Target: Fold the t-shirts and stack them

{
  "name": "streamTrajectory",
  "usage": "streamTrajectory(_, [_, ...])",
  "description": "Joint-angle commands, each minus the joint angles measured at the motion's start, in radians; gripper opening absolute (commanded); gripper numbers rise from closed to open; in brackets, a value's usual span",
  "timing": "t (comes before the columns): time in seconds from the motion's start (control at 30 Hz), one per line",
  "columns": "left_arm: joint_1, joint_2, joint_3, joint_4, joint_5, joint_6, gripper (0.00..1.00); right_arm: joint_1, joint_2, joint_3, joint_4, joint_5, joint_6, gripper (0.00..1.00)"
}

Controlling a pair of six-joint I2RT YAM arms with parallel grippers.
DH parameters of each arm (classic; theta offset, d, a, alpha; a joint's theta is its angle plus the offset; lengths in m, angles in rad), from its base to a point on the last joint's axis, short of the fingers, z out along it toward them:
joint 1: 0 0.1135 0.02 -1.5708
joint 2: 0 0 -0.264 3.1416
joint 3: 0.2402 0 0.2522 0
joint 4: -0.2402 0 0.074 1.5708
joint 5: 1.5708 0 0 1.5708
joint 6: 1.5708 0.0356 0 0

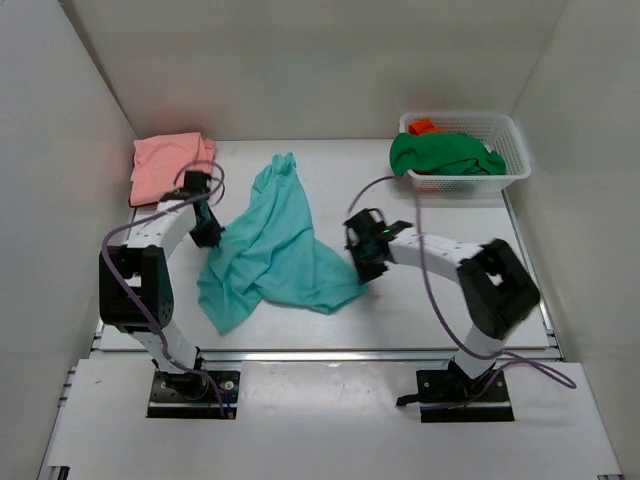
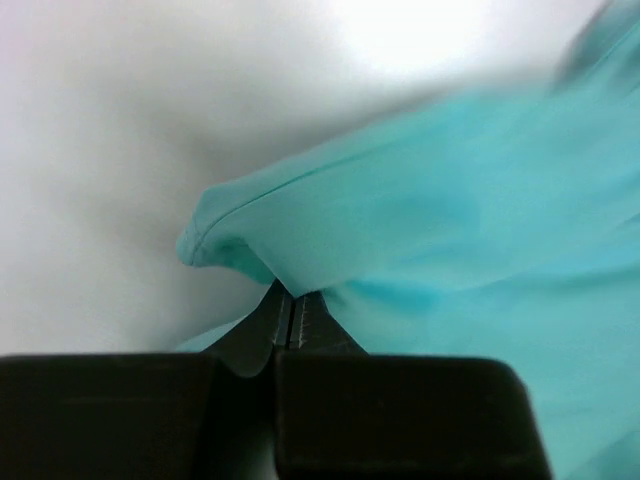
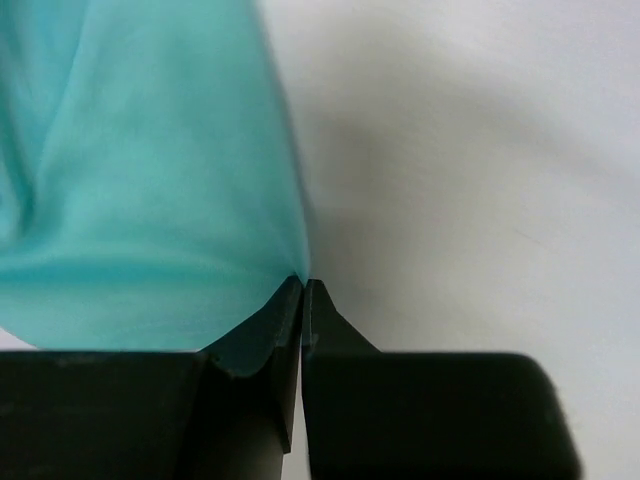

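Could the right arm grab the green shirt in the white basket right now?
Probably not yet: the right gripper is shut on the teal t-shirt. Otherwise nothing blocks its way to the green t-shirt.

**Pinching from both sides**

The left arm (image 1: 150, 240) bends forward from its base. The left gripper (image 1: 208, 232) sits low, fingers pressed together on the teal t-shirt (image 1: 275, 245). The right arm (image 1: 450, 255) folds leftward, and the right gripper (image 1: 360, 266) likewise clamps that shirt's edge.
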Motion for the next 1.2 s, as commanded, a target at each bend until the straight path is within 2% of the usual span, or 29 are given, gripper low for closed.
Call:
streamTrajectory(0.0, [-0.006,0.038,0.291,-0.017,-0.082,0.022,0.00,-0.195,-0.235,-0.070,-0.145,0.141,0.035,0.00])
streamTrajectory(0.07, [-0.008,0.138,0.508,-0.058,-0.083,0.053,0.00,-0.270,-0.343,-0.115,-0.170,0.172,0.019,0.00])
streamTrajectory(0.1, [-0.012,0.219,0.572,-0.072,-0.088,0.085,0.00,-0.316,-0.374,-0.130,-0.187,0.176,0.019,0.00])
streamTrajectory(0.13, [-0.029,0.311,0.708,-0.116,-0.090,0.123,0.00,-0.342,-0.417,-0.158,-0.208,0.179,0.012,0.00])
streamTrajectory(0.17, [-0.034,0.362,0.780,-0.158,-0.087,0.137,0.00,-0.346,-0.430,-0.179,-0.216,0.182,0.009,0.00])
streamTrajectory(0.2, [-0.055,0.463,0.919,-0.204,-0.083,0.169,0.04,-0.344,-0.449,-0.201,-0.245,0.186,0.016,0.00])
streamTrajectory(0.23, [-0.067,0.514,1.048,-0.227,-0.079,0.186,0.13,-0.338,-0.469,-0.205,-0.265,0.189,0.022,0.00])
streamTrajectory(0.27, [-0.069,0.607,1.171,-0.276,-0.053,0.195,0.37,-0.326,-0.482,-0.221,-0.274,0.189,0.042,0.00])
streamTrajectory(0.37, [-0.052,0.754,1.309,-0.377,0.014,0.172,0.53,-0.269,-0.486,-0.244,-0.290,0.175,0.102,0.00])
streamTrajectory(0.4, [-0.042,0.767,1.301,-0.387,0.033,0.163,0.57,-0.267,-0.497,-0.245,-0.288,0.160,0.114,0.00])
streamTrajectory(0.5, [-0.061,0.676,1.113,-0.323,0.032,0.191,0.60,-0.254,-0.491,-0.245,-0.273,0.147,0.134,0.00])
streamTrajectory(0.57, [-0.077,0.543,0.835,-0.222,0.012,0.206,0.62,-0.264,-0.480,-0.239,-0.259,0.138,0.128,0.00])
streamTrajectory(0.6, [-0.075,0.437,0.762,-0.141,0.019,0.197,0.62,-0.264,-0.485,-0.236,-0.262,0.138,0.130,0.00])
streamTrajectory(0.67, [-0.083,0.289,0.465,-0.013,0.091,0.166,0.62,-0.276,-0.483,-0.221,-0.245,0.123,0.110,0.00])
streamTrajectory(0.77, [-0.097,0.119,0.222,0.172,0.145,0.082,0.62,-0.277,-0.462,-0.199,-0.235,0.121,0.101,0.00])
streamTrajectory(0.87, [-0.120,0.134,0.142,0.314,0.202,0.015,0.61,-0.278,-0.454,-0.189,-0.241,0.132,0.102,0.00])
streamTrajectory(0.93, [-0.133,0.169,0.134,0.371,0.234,-0.024,0.55,-0.272,-0.454,-0.182,-0.245,0.127,0.117,0.00])
streamTrajectory(1.07, [-0.175,0.272,0.206,0.406,0.222,-0.088,0.53,-0.267,-0.460,-0.182,-0.262,0.138,0.147,0.00])
streamTrajectory(1.17, [-0.196,0.327,0.279,0.402,0.187,-0.095,0.58,-0.273,-0.457,-0.185,-0.264,0.127,0.159,0.00])
